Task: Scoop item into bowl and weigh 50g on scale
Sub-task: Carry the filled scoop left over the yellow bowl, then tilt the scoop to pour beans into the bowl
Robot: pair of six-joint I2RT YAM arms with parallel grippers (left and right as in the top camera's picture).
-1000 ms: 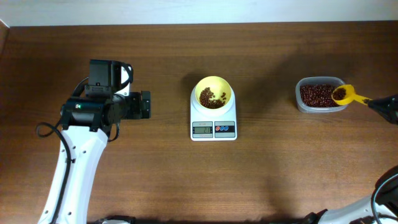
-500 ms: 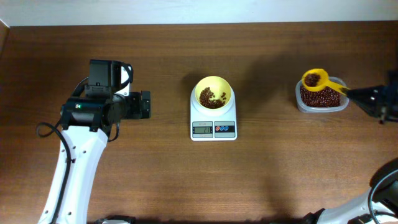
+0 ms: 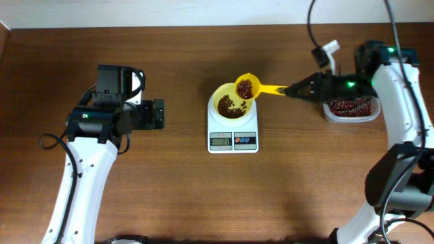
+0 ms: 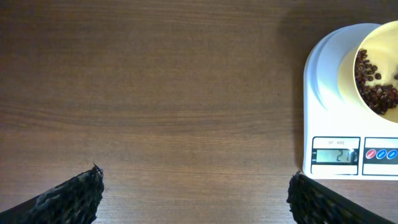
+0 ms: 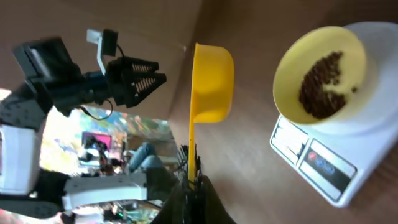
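The scale (image 3: 232, 126) sits near the middle of the table (image 3: 305, 176), with the bowl (image 3: 226, 93) on top of it. A small heap of beans (image 3: 231, 108) lies in the bowl, off to one side, and much of the yellow bottom is bare. The scale's display (image 4: 336, 155) shows digits.

The right claw (image 3: 296, 90) is clenched on the end of the handle of a yellow scoop (image 3: 246, 88). The handle runs from the claw toward the table's left edge. The cup of the scoop is level and loaded with beans, and it hangs over the right rear rim of the bowl. Whether it touches the rim cannot be told. Just behind the claw, toward the right edge, is a clear tub (image 3: 350, 114) holding more beans.

The left claw (image 3: 158, 114) is spread wide and empty, well to the left of the scale with bare wood between them.
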